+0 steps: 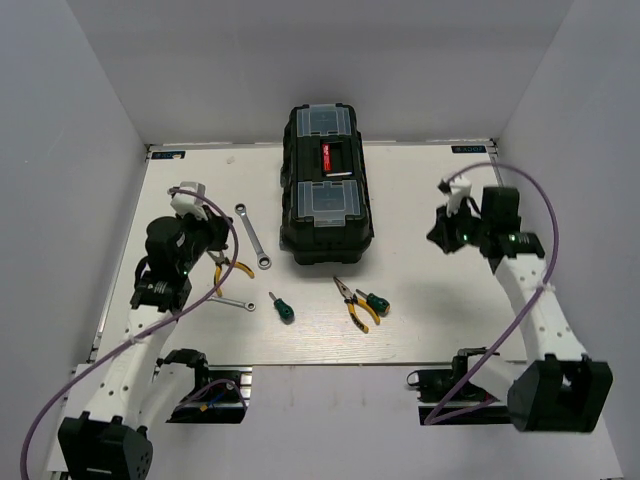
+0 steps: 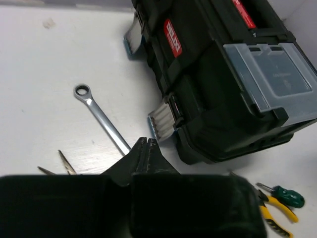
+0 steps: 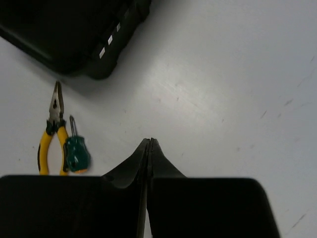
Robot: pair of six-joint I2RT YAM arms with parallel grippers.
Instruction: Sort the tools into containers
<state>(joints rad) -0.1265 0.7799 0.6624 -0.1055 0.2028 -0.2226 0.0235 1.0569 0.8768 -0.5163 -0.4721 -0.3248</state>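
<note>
The black toolbox [image 1: 325,235] stands closed at the table's middle back, with two clear-lidded organizers [image 1: 326,201] and a red label [image 1: 332,158] on top. The longer silver wrench [image 1: 252,236] lies to its left, and the shorter wrench [image 1: 233,302] lies nearer me. One pair of yellow-handled pliers [image 1: 232,265] sits by my left gripper [image 1: 222,240], which is shut and empty above the table. A green screwdriver [image 1: 281,308] lies in front. A second pair of pliers [image 1: 354,301] and another screwdriver [image 1: 374,301] lie before the toolbox. My right gripper [image 1: 440,238] hovers shut and empty to the toolbox's right.
The left wrist view shows its gripper [image 2: 146,140] by the long wrench [image 2: 101,119] and the toolbox's silver latch [image 2: 162,119]. Below the right gripper [image 3: 149,141] there is bare white table [image 3: 223,89]. White walls enclose the table on three sides.
</note>
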